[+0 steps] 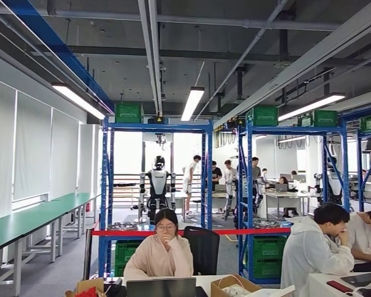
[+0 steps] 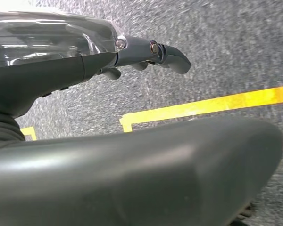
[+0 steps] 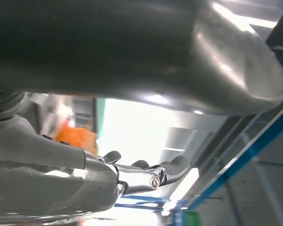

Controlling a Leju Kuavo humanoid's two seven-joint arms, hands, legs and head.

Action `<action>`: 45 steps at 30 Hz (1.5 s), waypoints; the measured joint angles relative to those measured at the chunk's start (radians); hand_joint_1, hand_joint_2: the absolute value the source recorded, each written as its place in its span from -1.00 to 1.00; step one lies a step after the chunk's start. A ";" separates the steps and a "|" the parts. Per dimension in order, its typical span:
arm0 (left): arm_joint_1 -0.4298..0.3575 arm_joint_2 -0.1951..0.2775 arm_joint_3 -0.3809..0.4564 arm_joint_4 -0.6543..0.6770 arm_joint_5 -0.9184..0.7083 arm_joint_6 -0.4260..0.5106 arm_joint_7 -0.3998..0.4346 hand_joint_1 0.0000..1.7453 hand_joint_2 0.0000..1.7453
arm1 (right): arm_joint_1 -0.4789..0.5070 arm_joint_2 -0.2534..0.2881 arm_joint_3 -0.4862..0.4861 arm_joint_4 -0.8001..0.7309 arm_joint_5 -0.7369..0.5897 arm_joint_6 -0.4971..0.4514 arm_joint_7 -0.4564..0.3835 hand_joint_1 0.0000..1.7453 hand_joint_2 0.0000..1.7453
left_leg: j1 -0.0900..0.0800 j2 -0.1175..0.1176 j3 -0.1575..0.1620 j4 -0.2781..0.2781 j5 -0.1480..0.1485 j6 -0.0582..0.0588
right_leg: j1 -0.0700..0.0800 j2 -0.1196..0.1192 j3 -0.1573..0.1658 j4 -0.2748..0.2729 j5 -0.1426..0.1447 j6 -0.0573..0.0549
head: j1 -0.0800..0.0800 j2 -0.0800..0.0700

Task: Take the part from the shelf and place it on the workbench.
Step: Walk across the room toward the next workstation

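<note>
The left hand (image 2: 147, 52) stretches its smooth dark-grey fingers (image 2: 174, 56) out straight over a speckled grey carpet floor (image 2: 221, 47) marked with yellow tape lines (image 2: 204, 106); the fingers are spread loose and hold nothing. The right hand (image 3: 147, 176) looks much the same (glossy grey shell, small bright screws at the fingers), its fingers extended, apart and gripping nothing, with a blue steel beam (image 3: 253, 150) and a bright ceiling lamp behind it.

In the head view, a person in a pale pink hooded top (image 1: 164, 247) sits nearest, just behind a laptop and an open cardboard box (image 1: 232, 286) on a white bench (image 1: 207, 281). A long green-topped bench (image 1: 29, 219) runs along the wall. Behind a red barrier tape (image 1: 193, 232) stand blue metal shelf racks (image 1: 106, 192) carrying green plastic crates (image 1: 127, 112). Round metallic parts (image 1: 122, 226) lie on a low shelf level, well apart from both hands. Farther back stands another humanoid robot (image 1: 158, 185), white and black, with several people beyond it.
</note>
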 joint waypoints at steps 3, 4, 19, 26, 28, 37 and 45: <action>0.000 0.000 0.007 0.000 0.001 0.001 0.003 -1.00 -1.00 | 0.034 -0.004 0.000 0.011 -0.004 0.006 0.000 -1.00 -1.00 | -0.005 0.000 0.108 -0.166 0.009 0.011 | 0.003 0.000 -0.027 0.022 0.011 0.013 | 0.000 0.000; 0.000 0.000 0.009 0.000 0.001 0.001 0.004 -1.00 -1.00 | 0.043 -0.005 0.000 0.014 -0.006 0.009 0.000 -1.00 -1.00 | -0.007 -0.001 0.113 -0.180 0.004 0.016 | 0.004 0.000 -0.032 0.025 0.017 0.018 | 0.000 0.000; 0.010 -0.021 0.041 0.000 0.012 0.003 -0.001 -1.00 -1.00 | 0.155 -0.037 -0.014 0.208 0.048 -0.055 -0.001 -1.00 -1.00 | -0.015 0.014 -0.013 -0.181 0.130 0.036 | -0.004 0.010 0.163 -0.043 -0.096 0.034 | 0.000 0.000; 0.016 -0.031 0.056 0.000 0.006 0.001 -0.007 -1.00 -1.00 | 0.125 -0.058 -0.019 0.495 0.084 -0.178 0.001 -1.00 -1.00 | -0.007 0.009 -0.076 0.014 -0.051 0.010 | 0.000 -0.001 0.094 -0.064 -0.024 -0.006 | 0.001 0.000; 0.016 -0.031 0.060 0.000 0.002 0.001 -0.011 -1.00 -1.00 | 0.109 -0.060 -0.025 0.598 0.092 -0.203 0.002 -1.00 -1.00 | -0.006 0.009 -0.075 0.099 -0.060 0.006 | 0.002 -0.005 0.059 -0.058 -0.003 -0.004 | 0.001 0.000; 0.006 -0.033 0.062 0.000 -0.019 -0.006 -0.021 -1.00 -1.00 | 0.000 -0.076 -0.049 1.095 0.162 -0.345 0.004 -1.00 -1.00 | -0.007 0.016 0.148 -0.202 -0.012 0.037 | -0.001 -0.018 -0.050 0.024 0.035 0.042 | 0.001 0.000; 0.005 -0.031 0.063 0.000 -0.036 -0.007 -0.017 -1.00 -1.00 | -0.034 -0.077 -0.057 1.358 0.290 -0.545 0.222 -1.00 -1.00 | -0.026 0.015 0.038 -0.198 0.079 0.067 | -0.011 0.002 -0.042 0.257 -0.113 0.053 | 0.001 0.000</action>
